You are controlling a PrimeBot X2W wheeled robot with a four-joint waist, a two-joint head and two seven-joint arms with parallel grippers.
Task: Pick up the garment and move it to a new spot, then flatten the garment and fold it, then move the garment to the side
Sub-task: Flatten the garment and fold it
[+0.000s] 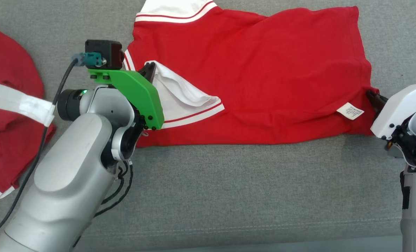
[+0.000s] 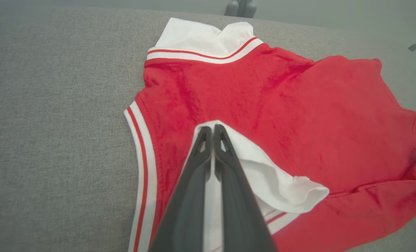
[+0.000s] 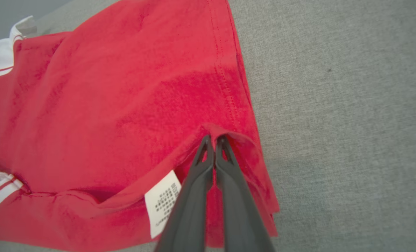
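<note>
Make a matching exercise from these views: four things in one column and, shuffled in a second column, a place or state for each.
Column one:
1. left gripper
2. right gripper
3. care label
4. second red garment

Column two:
A. lies at the left edge of the head view, apart from the red shirt
B. shut on the shirt's hem corner
C. shut on the shirt's white sleeve
D. white, sticking out of the shirt beside the right gripper

Pairs: 1-C, 2-B, 3-D, 4-A
</note>
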